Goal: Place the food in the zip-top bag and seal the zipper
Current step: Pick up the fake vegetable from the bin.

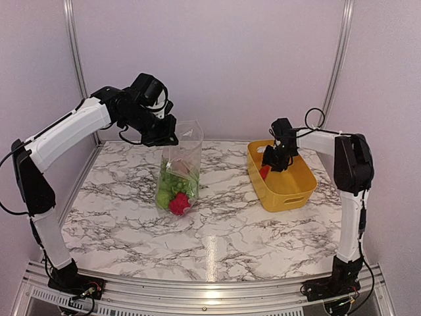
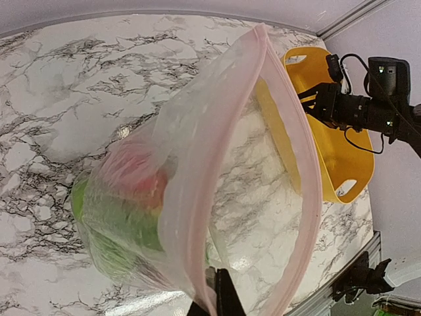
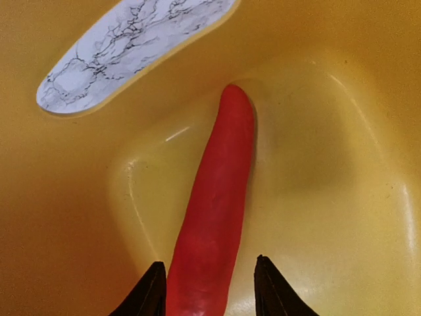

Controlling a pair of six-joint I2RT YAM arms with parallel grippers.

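The long red piece lies on the floor of the yellow basket, its tip toward the handle slot. My right pincer is over its thicker end, jaws released, one on either side. One finger looks to be at its skin; the other has a sliver of yellow showing beside it. I judge the piece light, hard and slick (glossy plastic, by the shine). It tapers, so a squeeze near the thin end could squirt it out. I'd take it across the thick half, about where the jaws stand, and close gently.

The zip-top bag stands on the counter, well apart from the basket. My left pincer holds its mouth up, clenched on the rim at the zipper. The film looks thin and limp, and I expect it would slump if let go. Only the zipper strip seems to offer any stiffness, so that is the place to hold it.

As for looks, the red piece is smooth, red-orange and slightly curved, like a chilli. The bag is clear and crinkled, with a pale pink strip around a wide-open mouth. Green pieces and a red one are heaped at the bottom.
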